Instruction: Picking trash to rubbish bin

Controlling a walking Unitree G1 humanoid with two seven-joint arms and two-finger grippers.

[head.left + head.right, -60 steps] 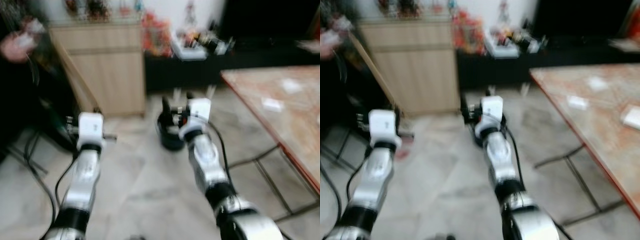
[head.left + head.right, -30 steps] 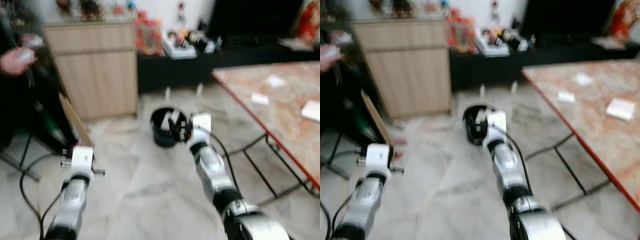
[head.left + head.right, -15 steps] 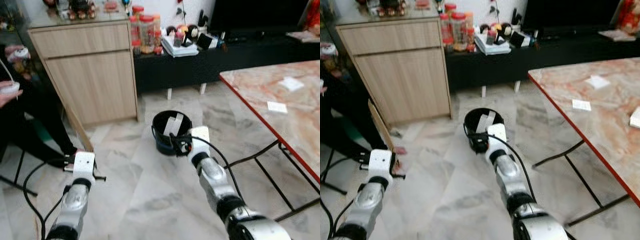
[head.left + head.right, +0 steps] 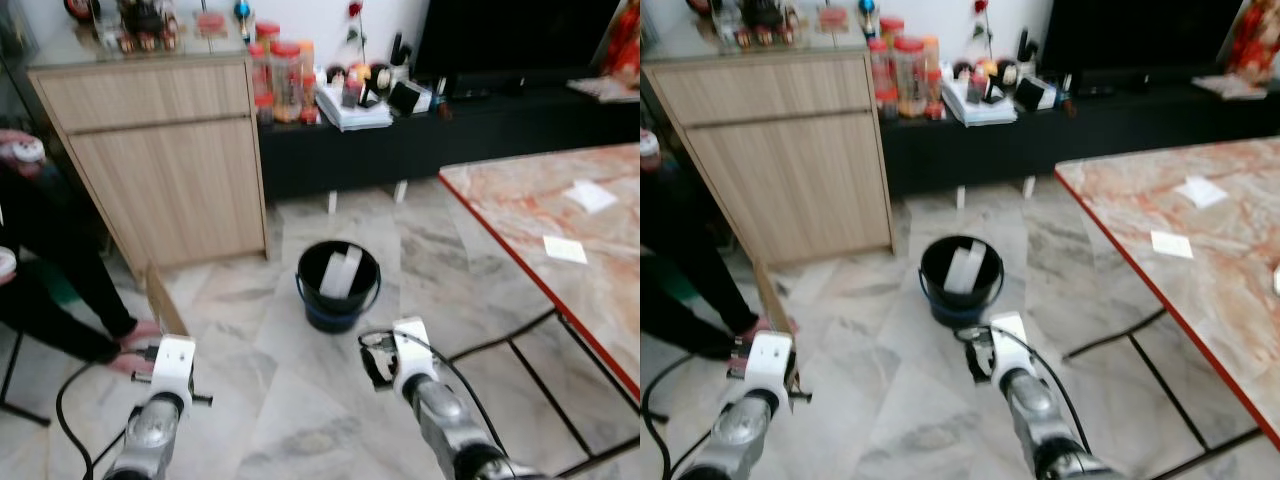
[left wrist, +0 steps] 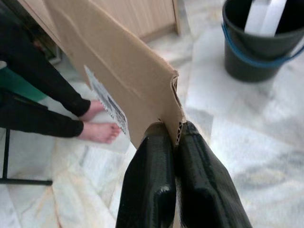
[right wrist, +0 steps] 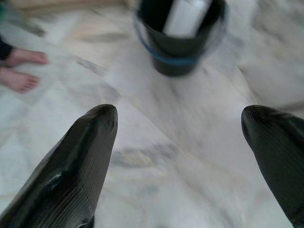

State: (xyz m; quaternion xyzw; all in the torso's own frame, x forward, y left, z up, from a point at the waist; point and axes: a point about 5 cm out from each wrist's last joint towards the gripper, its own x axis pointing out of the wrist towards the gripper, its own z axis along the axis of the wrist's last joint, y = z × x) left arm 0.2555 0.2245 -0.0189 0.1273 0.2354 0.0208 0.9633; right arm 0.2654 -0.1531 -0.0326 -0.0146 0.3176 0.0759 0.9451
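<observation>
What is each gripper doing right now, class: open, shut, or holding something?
Left gripper: shut on the cardboard sheet.
Right gripper: open, fingers spread wide, holding nothing, low over the floor near the black bin.

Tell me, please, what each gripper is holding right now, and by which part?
The left gripper is shut on the cardboard sheet, pinching its corrugated edge at a lower corner. The right gripper is open and holds nothing.

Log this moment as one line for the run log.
left pincer: shut on cardboard | right pincer: open, short of bucket | bucket: white paper inside | person: beside robot's left
</observation>
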